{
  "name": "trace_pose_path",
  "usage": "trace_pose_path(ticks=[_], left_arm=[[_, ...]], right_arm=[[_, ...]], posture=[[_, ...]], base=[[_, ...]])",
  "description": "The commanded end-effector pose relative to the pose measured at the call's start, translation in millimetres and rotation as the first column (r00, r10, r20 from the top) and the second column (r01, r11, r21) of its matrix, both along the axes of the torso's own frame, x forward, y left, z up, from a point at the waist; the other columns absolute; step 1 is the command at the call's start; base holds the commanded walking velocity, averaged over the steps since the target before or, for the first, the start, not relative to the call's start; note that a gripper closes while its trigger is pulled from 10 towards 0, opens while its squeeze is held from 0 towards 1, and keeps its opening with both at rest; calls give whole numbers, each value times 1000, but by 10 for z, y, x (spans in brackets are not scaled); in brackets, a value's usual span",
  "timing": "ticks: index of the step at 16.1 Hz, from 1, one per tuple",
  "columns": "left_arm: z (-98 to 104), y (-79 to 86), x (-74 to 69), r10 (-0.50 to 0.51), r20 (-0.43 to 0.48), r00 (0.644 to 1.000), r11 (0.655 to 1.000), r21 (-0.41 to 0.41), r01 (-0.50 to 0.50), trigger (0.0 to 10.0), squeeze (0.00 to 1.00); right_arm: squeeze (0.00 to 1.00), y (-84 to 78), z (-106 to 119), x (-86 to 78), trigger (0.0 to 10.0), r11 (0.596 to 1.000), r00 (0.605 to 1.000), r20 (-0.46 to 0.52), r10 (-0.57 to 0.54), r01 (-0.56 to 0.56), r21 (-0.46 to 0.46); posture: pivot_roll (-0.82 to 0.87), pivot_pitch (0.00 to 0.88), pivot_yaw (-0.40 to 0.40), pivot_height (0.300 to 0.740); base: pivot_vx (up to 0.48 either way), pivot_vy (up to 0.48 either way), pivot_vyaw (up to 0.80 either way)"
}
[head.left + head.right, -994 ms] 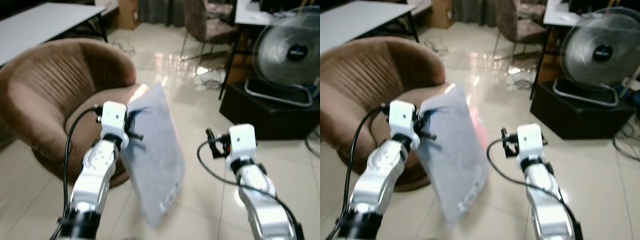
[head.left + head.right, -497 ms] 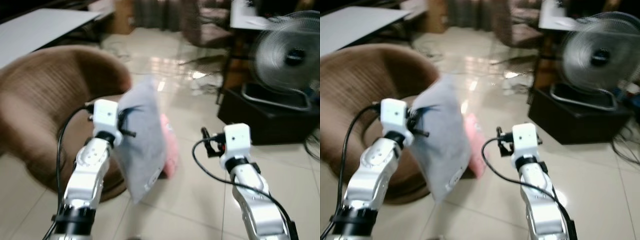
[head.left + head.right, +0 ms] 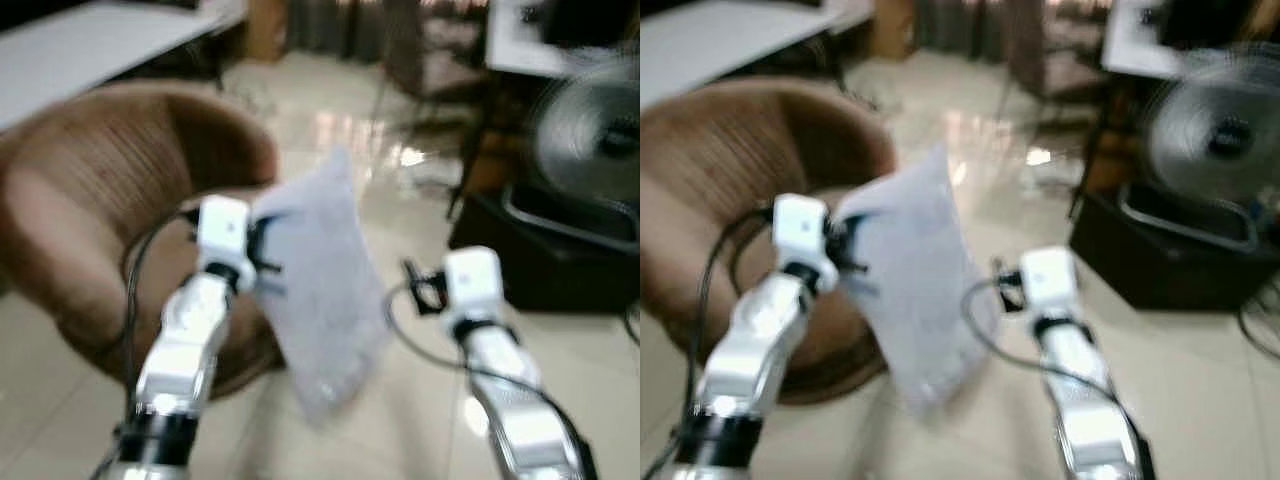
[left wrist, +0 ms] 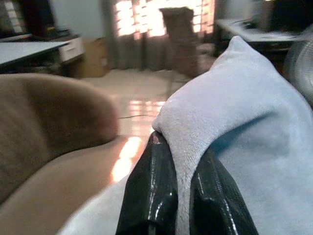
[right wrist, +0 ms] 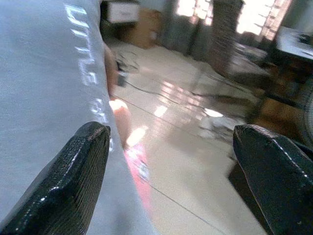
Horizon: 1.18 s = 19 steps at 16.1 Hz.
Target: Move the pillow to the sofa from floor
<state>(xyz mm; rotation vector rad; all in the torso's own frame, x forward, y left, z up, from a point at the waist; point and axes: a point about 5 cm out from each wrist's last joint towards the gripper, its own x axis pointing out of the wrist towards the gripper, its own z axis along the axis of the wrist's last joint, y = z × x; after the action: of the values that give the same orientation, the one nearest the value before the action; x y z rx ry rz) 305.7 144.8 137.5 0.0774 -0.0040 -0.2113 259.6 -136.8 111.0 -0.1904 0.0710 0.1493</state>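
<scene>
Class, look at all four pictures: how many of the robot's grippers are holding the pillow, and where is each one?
1. The left gripper pinches the grey pillow by its edge, above the brown sofa. The right gripper is open beside the pillow, gripping nothing.

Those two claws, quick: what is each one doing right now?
Left end effector: closed, pinching the grey pillow beside the brown sofa.
Right end effector: open, holding nothing, next to the pillow.

1. The pillow (image 3: 322,290) is pale grey-blue and soft, hanging tilted off the floor, its upper edge pinched in my left gripper (image 4: 178,196).
2. The sofa (image 3: 95,230), a round brown tub seat, sits just beside it.
</scene>
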Motion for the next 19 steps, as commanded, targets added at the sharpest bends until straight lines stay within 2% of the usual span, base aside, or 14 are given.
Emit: trace_pose_path(ticks=[1, 5, 12, 18, 19], left_arm=[[147, -35, 23, -2, 72, 997, 1000, -4, 2, 10000, 0], [138, -62, 39, -18, 70, 997, 1000, 8, 17, 10000, 0], [157, -58, 59, -14, 82, 997, 1000, 21, 13, 10000, 0], [165, -59, 73, -15, 85, 996, 1000, 25, 13, 10000, 0], [165, -64, 77, -17, 84, 996, 1000, 26, 15, 10000, 0]], right_arm=[[0, -90, 9, 4, 10000, 999, 1000, 7, -25, 25, -23], [0, -121, -12, 7, 10000, 999, 999, -6, -50, 50, -14], [0, -76, -30, -5, 10000, 999, 1000, -14, -1, 0, -33], [0, -58, -37, -1, 10000, 999, 1000, -17, 15, -16, -44], [0, -69, -38, 1, 10000, 999, 1000, -16, 5, -6, -48]], posture=[[-57, 0, 47, 740], [-60, 0, 50, 740], [-59, 0, 53, 740], [-57, 0, 54, 740], [-56, 0, 55, 740]], base=[[375, 0, 800], [375, 0, 200], [369, 0, 0], [372, 0, 738], [371, 0, 0]])
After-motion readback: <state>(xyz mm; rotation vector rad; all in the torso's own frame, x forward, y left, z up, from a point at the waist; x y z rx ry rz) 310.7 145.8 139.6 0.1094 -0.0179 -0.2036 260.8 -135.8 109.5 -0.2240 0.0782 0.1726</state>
